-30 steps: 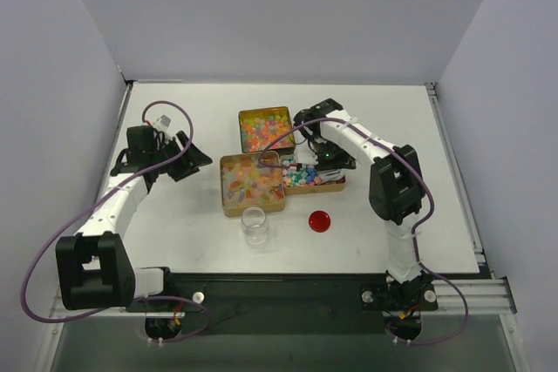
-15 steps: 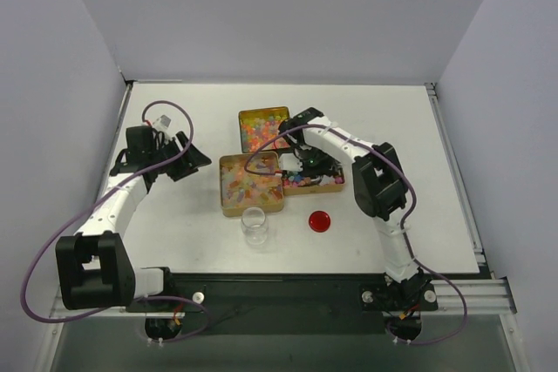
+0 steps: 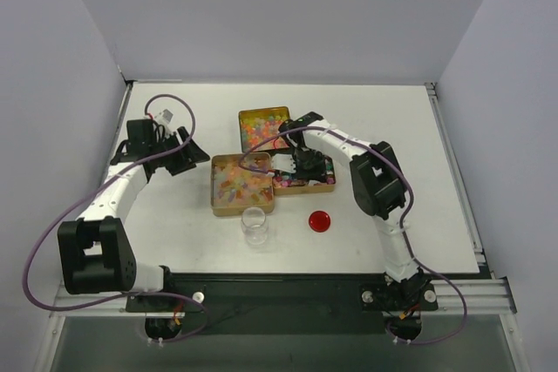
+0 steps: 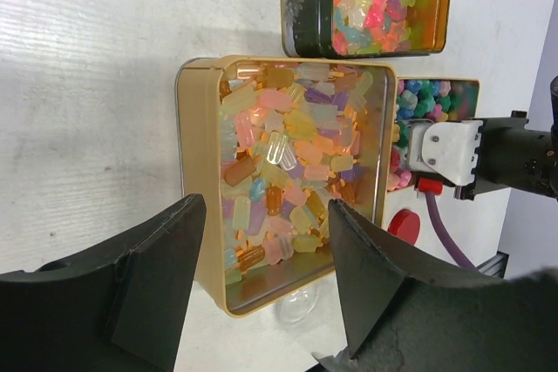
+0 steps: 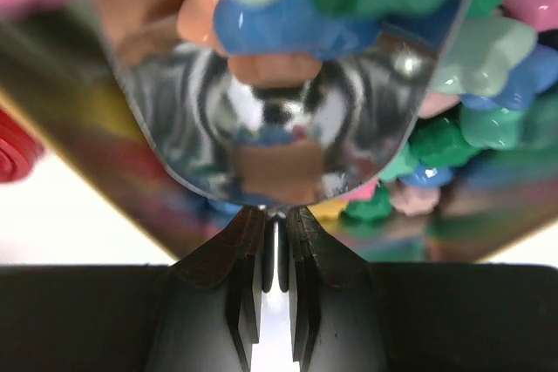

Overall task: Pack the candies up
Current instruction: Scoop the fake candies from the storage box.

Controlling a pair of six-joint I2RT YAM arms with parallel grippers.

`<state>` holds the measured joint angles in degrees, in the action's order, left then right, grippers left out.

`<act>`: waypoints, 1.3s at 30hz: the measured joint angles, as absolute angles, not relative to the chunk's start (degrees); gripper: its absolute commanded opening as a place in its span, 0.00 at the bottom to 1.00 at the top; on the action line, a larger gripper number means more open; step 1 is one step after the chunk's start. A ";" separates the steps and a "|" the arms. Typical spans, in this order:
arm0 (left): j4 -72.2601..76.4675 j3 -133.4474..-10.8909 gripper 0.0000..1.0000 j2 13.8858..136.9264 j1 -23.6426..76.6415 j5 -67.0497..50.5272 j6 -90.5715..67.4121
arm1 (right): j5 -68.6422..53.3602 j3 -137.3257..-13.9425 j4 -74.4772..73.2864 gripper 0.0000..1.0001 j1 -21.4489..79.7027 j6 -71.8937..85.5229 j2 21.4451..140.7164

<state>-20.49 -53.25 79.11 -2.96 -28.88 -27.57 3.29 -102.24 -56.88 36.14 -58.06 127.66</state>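
Right hand (image 5: 276,224) has moved left into small tin (image 3: 330,184), clamped on scoop (image 5: 279,137). Candies (image 5: 288,15) lie at scoop mouth, just ahead. Left hand (image 4: 266,206) is spread wide beside big tin (image 4: 196,145).

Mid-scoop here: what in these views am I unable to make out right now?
1. Right wrist view: the spoon in the right gripper fills the frame, blurred; whether candies sit in its bowl is unclear.
2. Top view: the right gripper covers most of the right tin; its fill is hidden.
3. Left wrist view: the glass jar shows only a sliver past the near tin.
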 measured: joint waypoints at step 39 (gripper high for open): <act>-25.39 -58.06 0.71 83.11 -6.26 -35.48 -13.04 | -24.97 -76.60 -31.77 0.00 23.16 -49.91 103.96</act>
